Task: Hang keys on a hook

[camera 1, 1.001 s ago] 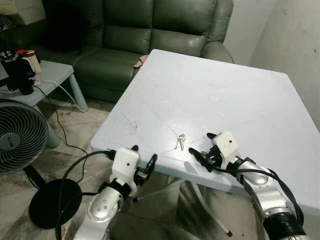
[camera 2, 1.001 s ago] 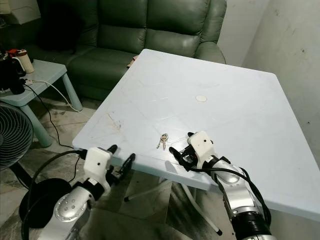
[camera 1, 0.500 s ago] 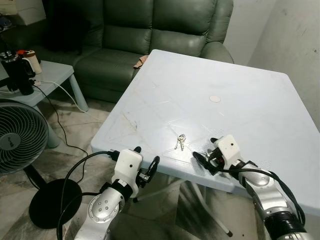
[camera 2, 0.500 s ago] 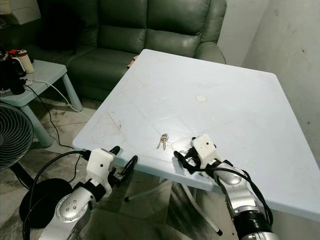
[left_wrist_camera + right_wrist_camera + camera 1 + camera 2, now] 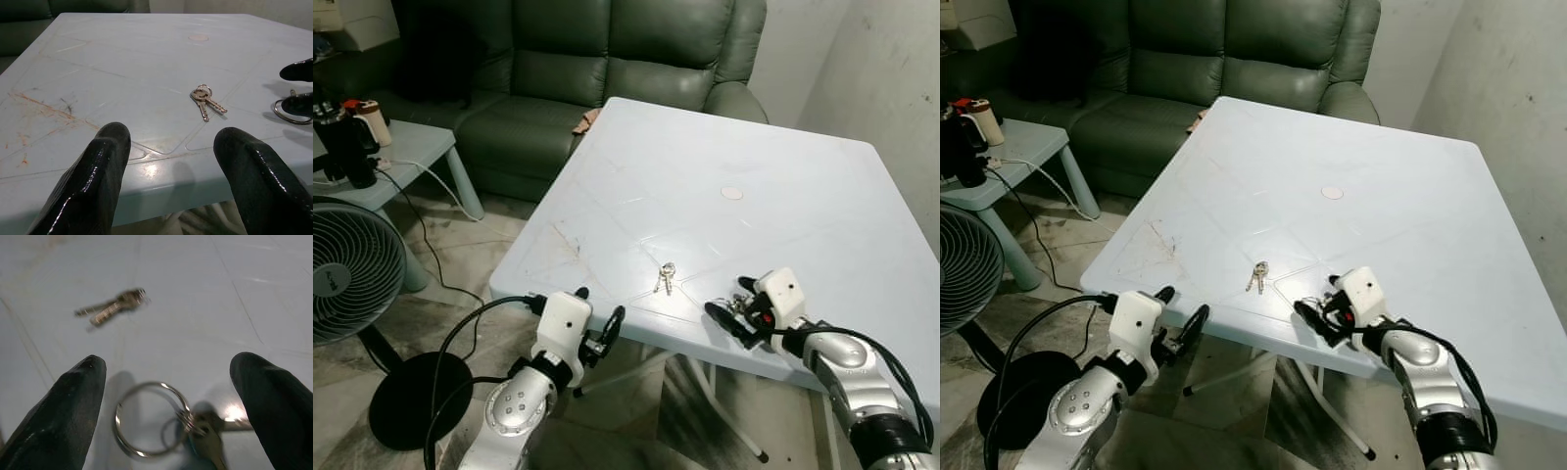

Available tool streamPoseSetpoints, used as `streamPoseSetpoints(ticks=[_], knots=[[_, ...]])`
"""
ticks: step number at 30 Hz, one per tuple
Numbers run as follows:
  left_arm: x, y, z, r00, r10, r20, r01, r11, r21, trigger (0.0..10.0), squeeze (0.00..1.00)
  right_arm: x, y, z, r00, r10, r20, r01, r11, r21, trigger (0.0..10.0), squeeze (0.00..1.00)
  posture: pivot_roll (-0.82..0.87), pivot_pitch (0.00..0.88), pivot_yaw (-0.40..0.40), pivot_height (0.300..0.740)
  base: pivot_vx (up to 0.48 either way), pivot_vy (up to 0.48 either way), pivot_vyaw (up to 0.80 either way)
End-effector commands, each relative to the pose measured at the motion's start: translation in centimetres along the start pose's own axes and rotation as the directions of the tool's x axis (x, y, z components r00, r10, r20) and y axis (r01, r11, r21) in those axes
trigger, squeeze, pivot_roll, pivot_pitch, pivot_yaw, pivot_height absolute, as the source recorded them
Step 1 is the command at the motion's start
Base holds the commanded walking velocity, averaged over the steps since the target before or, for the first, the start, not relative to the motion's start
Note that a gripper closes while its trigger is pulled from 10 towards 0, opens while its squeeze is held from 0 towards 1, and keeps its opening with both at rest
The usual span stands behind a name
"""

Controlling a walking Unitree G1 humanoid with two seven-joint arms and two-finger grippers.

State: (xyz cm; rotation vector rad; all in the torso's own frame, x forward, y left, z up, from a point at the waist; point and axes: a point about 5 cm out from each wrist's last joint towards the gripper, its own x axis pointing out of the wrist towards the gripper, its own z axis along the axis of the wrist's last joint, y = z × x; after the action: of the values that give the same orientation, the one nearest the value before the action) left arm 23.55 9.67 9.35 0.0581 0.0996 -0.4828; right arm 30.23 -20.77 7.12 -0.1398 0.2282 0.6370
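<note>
A pale blue desk point(image 5: 724, 157) stands before a green sofa point(image 5: 607, 59), a fan point(image 5: 352, 269) on my left. A pair of keys point(image 5: 665, 279) lies near its front edge. My right end effector point(image 5: 732, 311), fingers apart, straddles a key ring point(image 5: 151, 418). My left end effector point(image 5: 595, 318) gapes just above the edge.

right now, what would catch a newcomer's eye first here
Probably the big pale blue table with a small pair of keys lying near its front edge. Just to their right, the right gripper sits open over a second bunch on a large key ring. The left gripper waits open just above the table's edge, with a green sofa behind.
</note>
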Motion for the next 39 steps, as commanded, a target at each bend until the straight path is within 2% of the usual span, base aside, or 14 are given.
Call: streamPoseSetpoints(ticks=[1,2,3,9,12,15,16,17,18,19,20,39], knots=[[0.0,0.0,0.7,1.000,0.000,0.018,-0.001,1.000,0.019,10.0,0.00,-0.1,-0.1,0.5,0.999,0.005,0.040,-0.006,0.999,0.037,8.4,0.00,-0.10,0.001,-0.050,0.740,0.000,0.000,0.00],[0.0,0.0,0.7,1.000,0.001,0.018,-0.001,1.000,0.018,10.0,0.00,0.0,-0.1,0.7,0.998,0.007,0.059,-0.011,0.998,0.057,9.5,0.00,-0.10,0.000,-0.049,0.740,0.000,0.000,0.00],[0.0,0.0,0.7,1.000,0.002,0.018,-0.002,1.000,0.018,10.0,0.00,0.1,-0.1,0.9,0.996,0.002,0.089,-0.010,0.996,0.087,10.0,0.00,-0.10,0.000,-0.049,0.740,0.000,0.000,0.00],[0.1,-0.1,0.7,1.000,0.001,0.019,-0.002,1.000,0.018,10.0,0.00,0.1,-0.2,1.3,0.992,-0.002,0.123,-0.013,0.993,0.114,10.0,0.00,-0.10,0.000,-0.049,0.740,0.000,0.000,0.00],[0.0,-0.1,0.7,1.000,0.001,0.018,-0.001,1.000,0.020,10.0,0.00,-0.1,-0.7,0.7,0.997,-0.041,0.065,0.040,0.999,0.019,10.0,0.00,-0.10,0.000,-0.048,0.740,0.000,0.000,0.00],[0.0,-0.1,0.7,1.000,0.001,0.018,-0.002,1.000,0.020,10.0,0.00,-0.1,-0.7,0.7,0.997,-0.038,0.067,0.037,0.999,0.025,10.0,0.00,-0.10,0.000,-0.048,0.740,0.000,0.000,0.00],[0.1,-0.1,0.7,1.000,0.001,0.019,-0.001,1.000,0.019,10.0,0.00,-0.2,-1.0,0.6,0.998,-0.051,0.049,0.050,0.999,0.003,4.7,0.00,-0.10,0.000,-0.049,0.740,0.000,0.000,0.00],[0.1,-0.2,0.7,1.000,0.000,0.019,0.000,1.000,0.019,10.0,0.00,-0.3,-1.2,0.4,0.998,-0.054,0.032,0.055,0.998,-0.018,2.9,0.00,-0.10,0.000,-0.049,0.740,0.000,0.000,0.00],[0.2,-0.2,0.7,1.000,-0.001,0.019,0.001,1.000,0.019,10.0,0.00,-0.5,-1.4,0.2,0.998,-0.067,0.005,0.067,0.996,-0.053,2.2,0.00,-0.10,0.000,-0.049,0.740,0.000,0.000,0.00],[0.2,-0.3,0.7,1.000,-0.002,0.019,0.001,1.000,0.018,10.0,0.00,-0.6,-1.5,0.1,0.997,-0.072,-0.002,0.071,0.995,-0.063,2.4,0.00,-0.10,0.000,-0.049,0.740,0.000,0.000,0.00],[0.2,-0.3,0.7,1.000,-0.002,0.020,0.002,1.000,0.018,10.0,0.00,-0.7,-1.4,0.0,0.998,-0.060,-0.006,0.059,0.996,-0.067,0.0,0.00,-0.10,0.000,-0.049,0.740,0.000,0.000,0.00],[0.2,-0.2,0.7,1.000,0.002,0.020,-0.002,1.000,0.017,10.0,0.00,-1.2,-1.6,-0.8,0.999,-0.037,-0.032,0.034,0.995,-0.094,0.0,0.00,-0.11,0.003,-0.049,0.740,0.000,0.000,0.00]])
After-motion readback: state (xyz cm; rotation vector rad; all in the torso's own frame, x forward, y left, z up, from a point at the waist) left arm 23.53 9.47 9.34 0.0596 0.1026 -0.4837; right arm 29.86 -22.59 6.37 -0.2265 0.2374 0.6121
